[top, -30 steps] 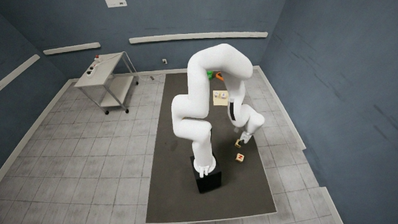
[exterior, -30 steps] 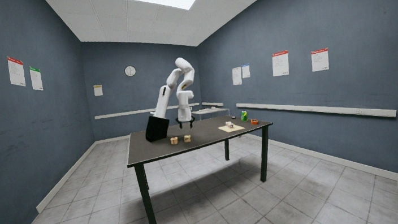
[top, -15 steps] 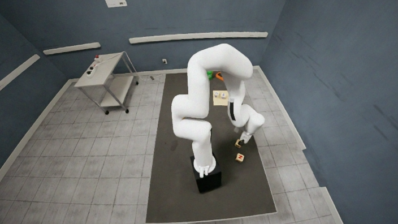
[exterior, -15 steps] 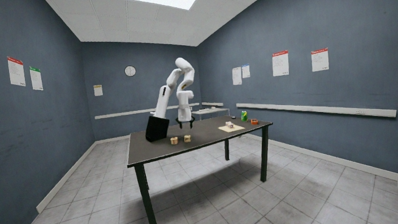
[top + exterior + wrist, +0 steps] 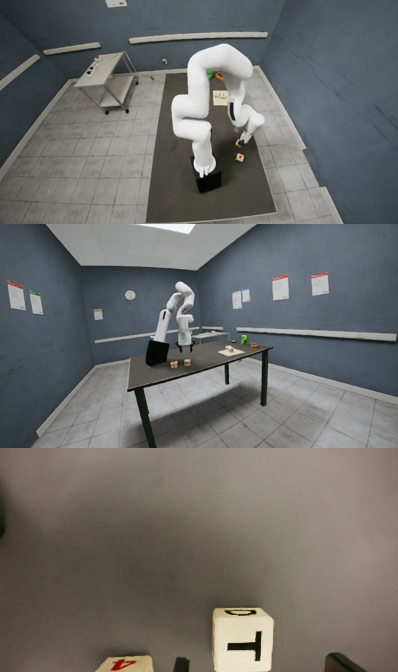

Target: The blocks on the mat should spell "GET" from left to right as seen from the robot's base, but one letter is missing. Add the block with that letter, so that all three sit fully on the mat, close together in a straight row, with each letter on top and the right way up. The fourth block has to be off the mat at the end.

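Even, diffuse light is filling the blue-grey room, coming from a bright white ceiling panel that is blowing out at the top edge of the exterior view. Beneath the dark grey rectangular table, a soft-edged shadow is spreading across the pale floor tiles at lower centre. In the top view, the walls are bowing outward toward the frame corners, and fine detail is smearing throughout. The wrist view is running dim and soft, a faint darker patch is pooling at centre, and the cream wooden cube with a black T is showing slightly blurred edges.
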Robot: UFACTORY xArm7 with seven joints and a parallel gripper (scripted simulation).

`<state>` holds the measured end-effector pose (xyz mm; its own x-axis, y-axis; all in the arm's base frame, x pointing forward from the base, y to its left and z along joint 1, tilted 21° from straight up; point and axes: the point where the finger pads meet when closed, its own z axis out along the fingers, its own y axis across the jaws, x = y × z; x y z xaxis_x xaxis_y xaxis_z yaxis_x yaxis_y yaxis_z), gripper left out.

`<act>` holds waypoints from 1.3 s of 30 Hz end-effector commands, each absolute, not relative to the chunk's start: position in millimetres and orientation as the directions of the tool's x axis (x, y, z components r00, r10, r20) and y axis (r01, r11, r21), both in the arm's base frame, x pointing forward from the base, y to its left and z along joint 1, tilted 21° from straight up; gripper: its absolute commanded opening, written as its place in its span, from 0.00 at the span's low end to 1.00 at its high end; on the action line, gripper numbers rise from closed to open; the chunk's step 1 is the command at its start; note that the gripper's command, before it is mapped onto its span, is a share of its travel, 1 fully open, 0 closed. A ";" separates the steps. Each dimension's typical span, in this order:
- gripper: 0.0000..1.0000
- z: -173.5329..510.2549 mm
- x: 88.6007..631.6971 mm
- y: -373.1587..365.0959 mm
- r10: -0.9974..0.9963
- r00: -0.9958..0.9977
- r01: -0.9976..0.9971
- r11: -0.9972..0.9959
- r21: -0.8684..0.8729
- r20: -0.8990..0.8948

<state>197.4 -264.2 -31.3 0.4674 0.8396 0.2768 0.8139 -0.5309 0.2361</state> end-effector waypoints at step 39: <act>0.87 -62.1 209.8 -261.6 0.839 0.469 0.813 -0.532 0.237 0.276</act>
<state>207.5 -261.0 -56.8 0.4676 0.8393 0.2772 0.8141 -0.5311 0.2347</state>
